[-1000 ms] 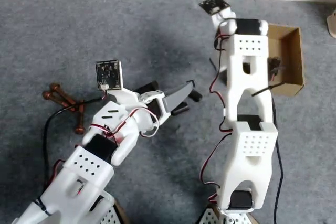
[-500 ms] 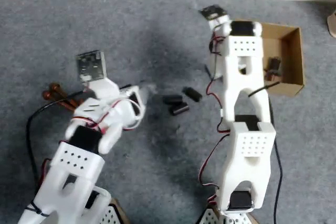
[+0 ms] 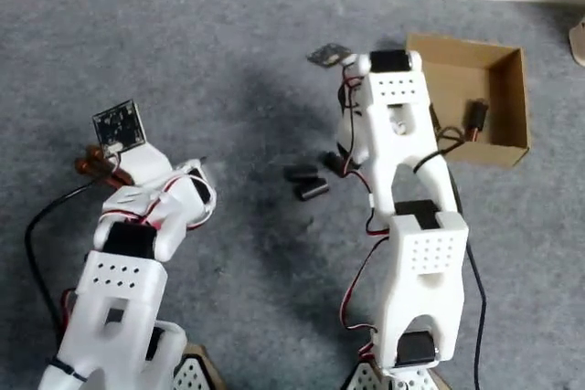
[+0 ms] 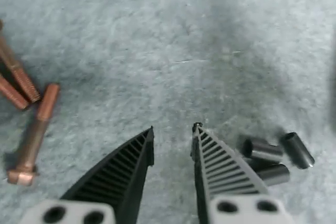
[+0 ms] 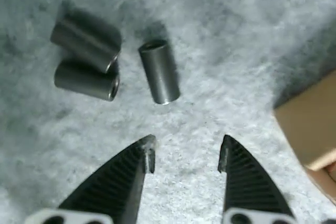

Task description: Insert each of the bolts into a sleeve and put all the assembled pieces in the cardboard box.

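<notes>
The grey, carpet-like bench (image 3: 228,61) carries everything. My left arm (image 3: 137,226) stands at its left side and my right arm (image 3: 402,152) at its right. The cardboard box (image 3: 523,102) sits far right, just beside my right arm, and holds one dark piece (image 3: 475,116) that looks like a bolt already seated in its sleeve. My left end effector (image 4: 173,128) is empty, its jaws a narrow gap apart, and it hangs over bare bench between the bolts and the sleeves. My right end effector (image 5: 187,145) is also empty, jaws wider apart, just above the bench and near the sleeves. Three copper-coloured bolts (image 4: 32,135) lie at the left of the bench, two of them close together and the third just beside them. Three short dark sleeves (image 5: 159,72) lie in the middle of the bench between my arms. Two of them touch side by side and the third is a little apart, with an open end showing. I judge the bolts to be stiff, fairly light metal that will roll on their round shanks. I would grip one across the shank close to the head, leaving the threaded end free. The sleeves look smooth, hard and quick to roll or slip, so I would close across the middle of the separate one, keeping its bore open.
</notes>
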`<state>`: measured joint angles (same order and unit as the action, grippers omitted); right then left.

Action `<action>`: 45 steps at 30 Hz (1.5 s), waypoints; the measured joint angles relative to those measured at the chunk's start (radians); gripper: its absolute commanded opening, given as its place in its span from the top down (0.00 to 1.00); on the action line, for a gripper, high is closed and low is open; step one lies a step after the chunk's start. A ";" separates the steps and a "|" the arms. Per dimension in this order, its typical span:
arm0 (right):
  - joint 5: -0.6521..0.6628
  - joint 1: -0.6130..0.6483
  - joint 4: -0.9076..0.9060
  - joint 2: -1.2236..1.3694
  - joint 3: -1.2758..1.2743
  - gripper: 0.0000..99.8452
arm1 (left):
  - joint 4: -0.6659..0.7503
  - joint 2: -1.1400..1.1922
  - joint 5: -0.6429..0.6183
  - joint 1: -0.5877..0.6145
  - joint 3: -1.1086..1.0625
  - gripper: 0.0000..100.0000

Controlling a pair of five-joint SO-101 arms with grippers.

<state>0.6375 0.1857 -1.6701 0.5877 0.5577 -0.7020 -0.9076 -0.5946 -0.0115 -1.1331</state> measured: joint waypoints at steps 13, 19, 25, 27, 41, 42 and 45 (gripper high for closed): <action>0.018 0.057 0.222 0.000 -0.222 0.81 | 0.000 0.000 0.006 0.011 -0.015 0.87; 0.018 0.080 0.322 0.000 -0.281 0.81 | 0.000 0.000 0.006 0.011 -0.015 0.87; 0.018 0.107 0.341 0.000 -0.288 0.81 | 0.000 0.000 0.006 0.011 -0.015 0.87; 0.018 0.109 0.342 0.000 -0.288 0.81 | 0.000 0.000 0.006 0.011 -0.015 0.87; 0.018 0.180 0.350 0.000 -0.288 0.89 | 0.000 0.000 0.006 0.029 -0.017 0.88; 0.018 0.181 0.361 0.000 -0.288 0.96 | 0.000 0.000 0.006 0.043 -0.025 0.88; -0.011 0.181 0.410 -0.003 -0.313 0.98 | 0.000 0.000 0.006 0.080 -0.031 0.88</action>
<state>0.6268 0.3667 -1.2605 0.5846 0.2447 -0.7020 -0.9076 -0.5884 0.0683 -1.1638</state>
